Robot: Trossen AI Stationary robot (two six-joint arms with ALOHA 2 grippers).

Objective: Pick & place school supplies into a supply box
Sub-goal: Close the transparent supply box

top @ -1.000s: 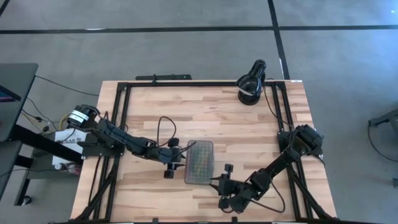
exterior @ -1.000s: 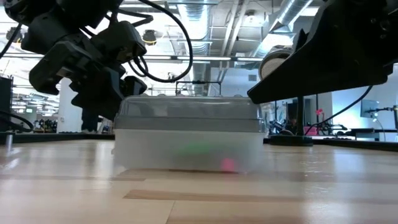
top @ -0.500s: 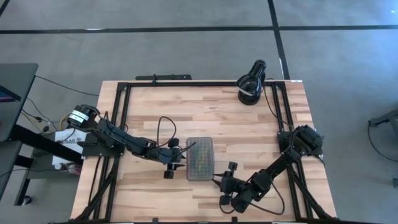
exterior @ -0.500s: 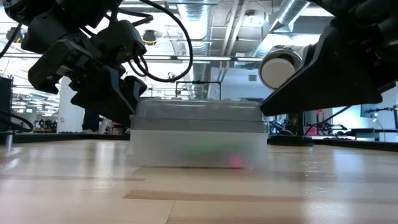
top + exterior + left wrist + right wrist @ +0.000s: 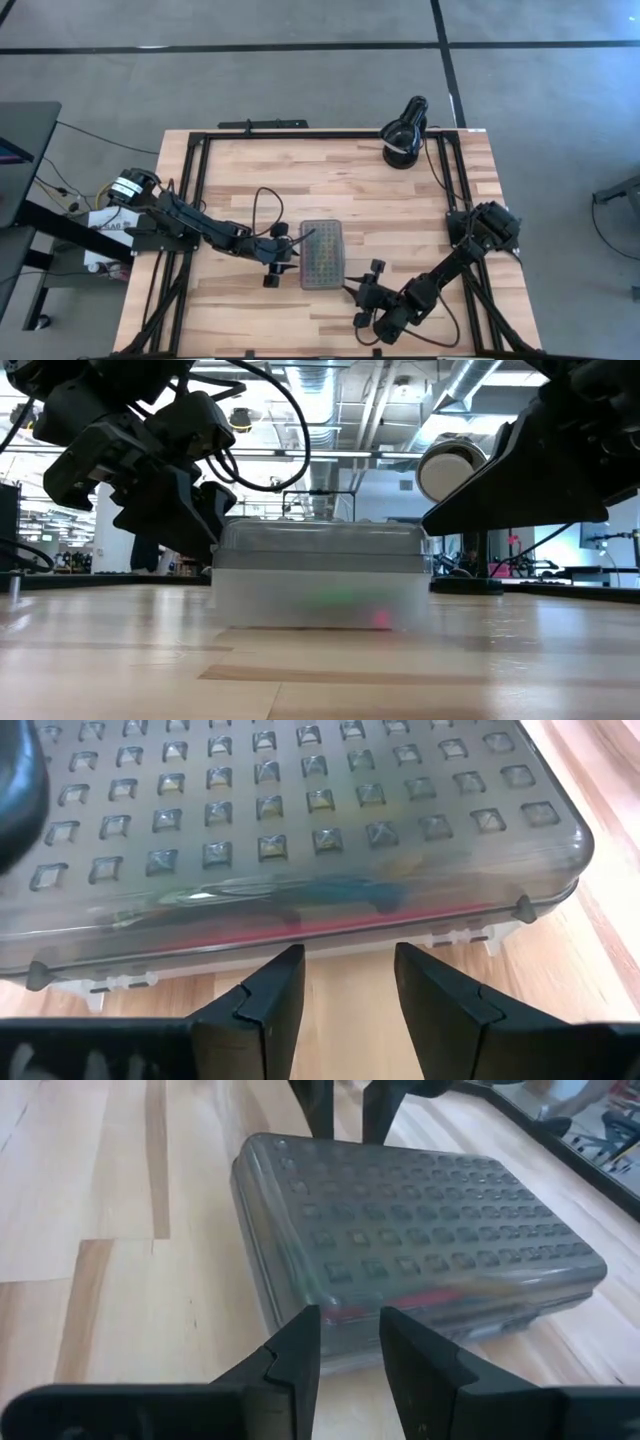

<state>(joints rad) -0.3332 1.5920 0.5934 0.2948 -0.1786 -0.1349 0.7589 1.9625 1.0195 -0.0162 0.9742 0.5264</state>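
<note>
The supply box (image 5: 321, 254) is a clear case with its dotted grey lid shut, resting flat on its base mid-table. Coloured supplies (image 5: 330, 910) show dimly through its wall, as green and pink (image 5: 345, 605) in the low view. My left gripper (image 5: 348, 960) is open and level at the box's left long side (image 5: 294, 252), with the fingertips next to the lower rim. My right gripper (image 5: 350, 1320) is open by the box's near right corner (image 5: 352, 288). No supplies lie loose on the table. My left gripper's fingertips (image 5: 285, 965) stand right at the box's left long side (image 5: 340, 945), level from the table's left; I cannot tell whether they touch it. My right gripper's fingertips (image 5: 300, 1330) overlap the box's right long side in its wrist view; touching or apart, I cannot tell.
A black round lamp (image 5: 404, 135) stands at the table's far right corner and shows behind the right arm in the low view (image 5: 450, 468). A black frame rail (image 5: 190, 200) runs around the table's edges. Bare wood lies far and near of the box.
The box has slid a little toward the table's far and right edges and turned slightly, then stayed put. My right gripper has drawn back a little toward the table's right, uncovering the lamp in the low view.
</note>
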